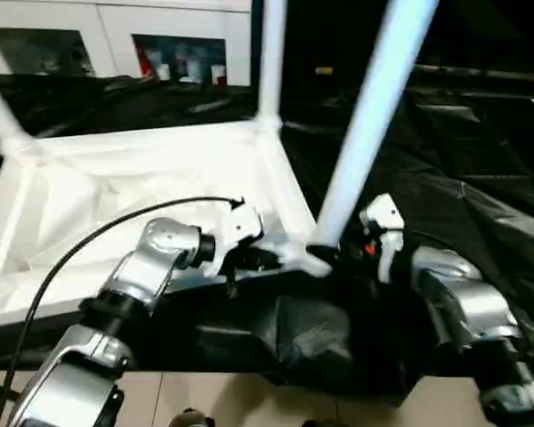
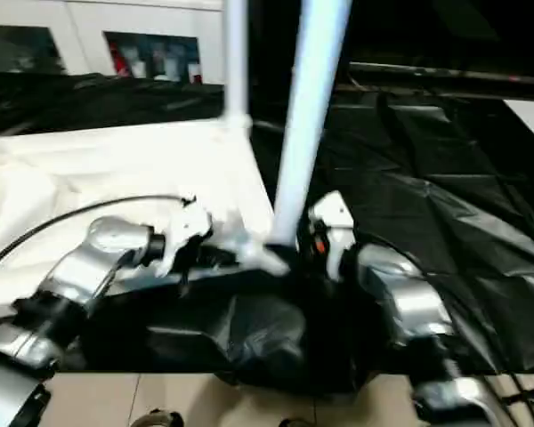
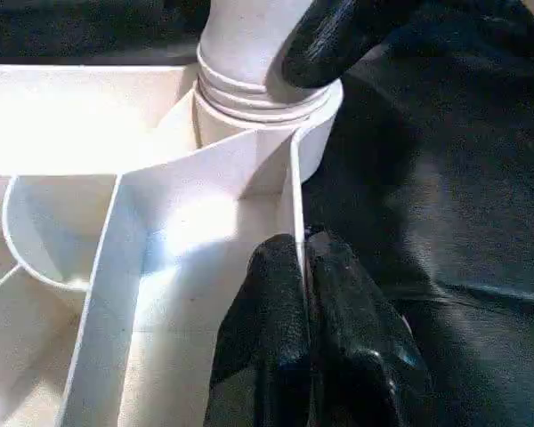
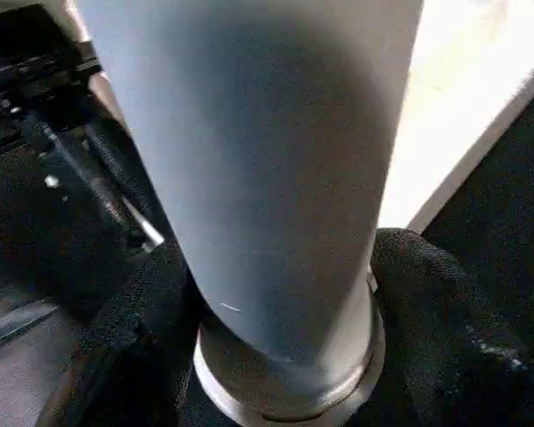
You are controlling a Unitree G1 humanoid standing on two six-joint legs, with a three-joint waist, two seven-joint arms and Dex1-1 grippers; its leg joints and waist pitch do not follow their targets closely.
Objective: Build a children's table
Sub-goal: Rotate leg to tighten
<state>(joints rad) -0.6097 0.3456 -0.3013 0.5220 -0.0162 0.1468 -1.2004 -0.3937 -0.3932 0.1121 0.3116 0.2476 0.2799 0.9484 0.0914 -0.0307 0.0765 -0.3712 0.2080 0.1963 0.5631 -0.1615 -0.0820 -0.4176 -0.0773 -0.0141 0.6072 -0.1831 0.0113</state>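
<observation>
On a table draped in black sheeting (image 1: 481, 178), the white tabletop (image 1: 116, 196) lies upside down, ribbed underside up. Three legs show standing in its corner sockets: one at the far left corner (image 1: 0, 116), one at the far right corner (image 1: 271, 62), and a third leg (image 1: 374, 116) rising from the near right corner socket (image 3: 258, 133) – the one being fitted now. The left gripper (image 3: 307, 294) is pinched shut on the tabletop's thin edge wall just beside that socket, steadying the piece. The right gripper (image 4: 276, 347) has its black fingers (image 4: 427, 302) either side of the third leg's base; whether they press it or stand loose I cannot tell. The leg leans slightly. The step in hand looks like seating this leg – next it likely needs pressing or turning fully home, then letting go, with the fourth leg to follow
</observation>
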